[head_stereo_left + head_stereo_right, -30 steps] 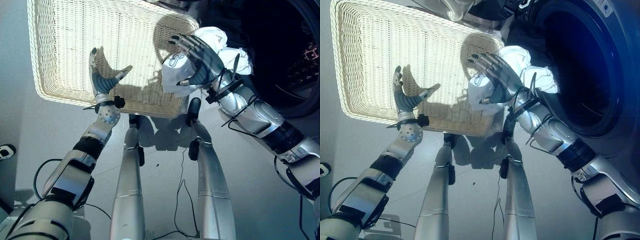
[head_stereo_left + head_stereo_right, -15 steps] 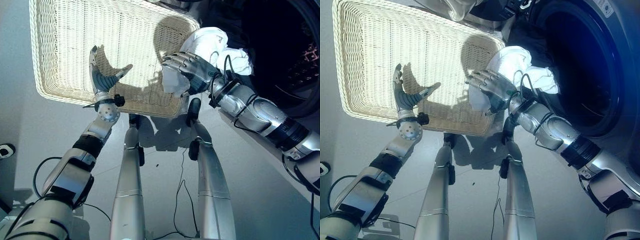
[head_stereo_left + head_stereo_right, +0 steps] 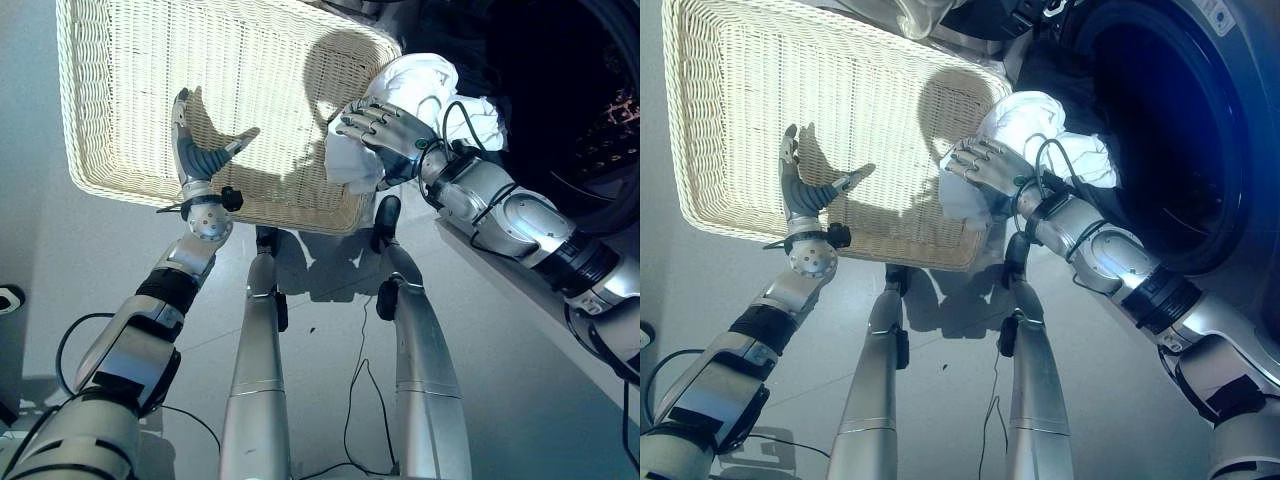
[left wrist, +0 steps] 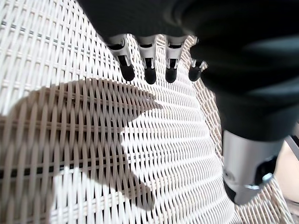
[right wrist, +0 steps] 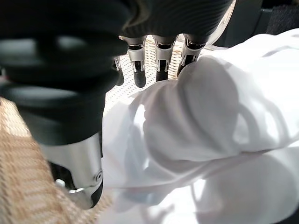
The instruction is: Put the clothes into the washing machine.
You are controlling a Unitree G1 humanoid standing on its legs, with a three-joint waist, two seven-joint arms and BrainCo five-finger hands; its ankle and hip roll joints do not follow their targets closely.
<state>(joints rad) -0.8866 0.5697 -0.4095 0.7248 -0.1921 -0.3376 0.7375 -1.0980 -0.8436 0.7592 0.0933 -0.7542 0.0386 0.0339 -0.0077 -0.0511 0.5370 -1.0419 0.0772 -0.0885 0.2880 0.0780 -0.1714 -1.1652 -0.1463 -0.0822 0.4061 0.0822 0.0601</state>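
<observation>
While the right hand (image 3: 385, 135) lay on the white cloth (image 3: 425, 90), fingers bent over it at the basket (image 3: 120, 100) corner, the washer (image 3: 1160, 130) mouth stood at two o'clock, just beside. The left hand (image 3: 200, 155) hovered open over the basket.

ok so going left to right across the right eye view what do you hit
left hand, fingers straight, over the pale woven wicker basket → right hand lying on the crumpled white garment → dark round opening of the washing machine
</observation>
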